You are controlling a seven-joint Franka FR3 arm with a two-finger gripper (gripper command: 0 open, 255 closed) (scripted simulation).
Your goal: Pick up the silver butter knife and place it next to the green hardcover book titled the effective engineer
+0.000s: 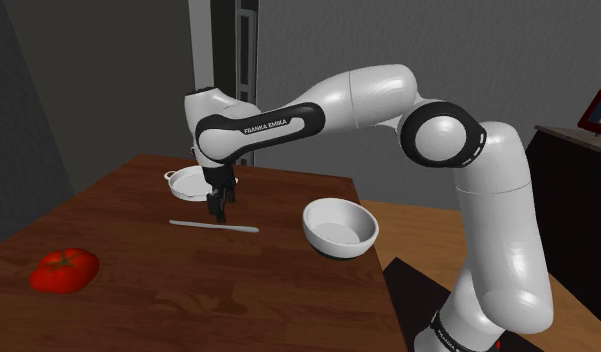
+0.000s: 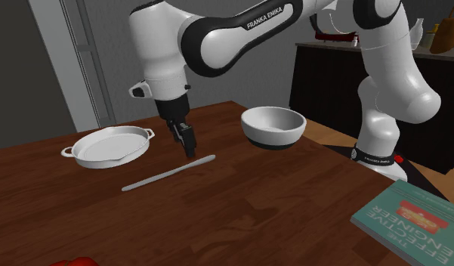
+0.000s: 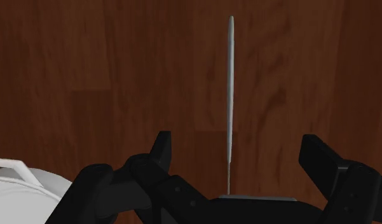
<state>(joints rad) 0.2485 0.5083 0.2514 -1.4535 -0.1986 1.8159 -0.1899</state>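
Over the table (image 1: 138, 290), the gripper (image 2: 189, 148) hangs just above the knife (image 2: 168, 173). Its fingers stand apart, clasping nothing.

On the wooden table (image 1: 188, 295) lie a knife (image 1: 213, 226), white bowl (image 1: 340, 227), handled white dish (image 2: 108, 146), tomato (image 1: 64, 269) and green book (image 2: 410, 219).
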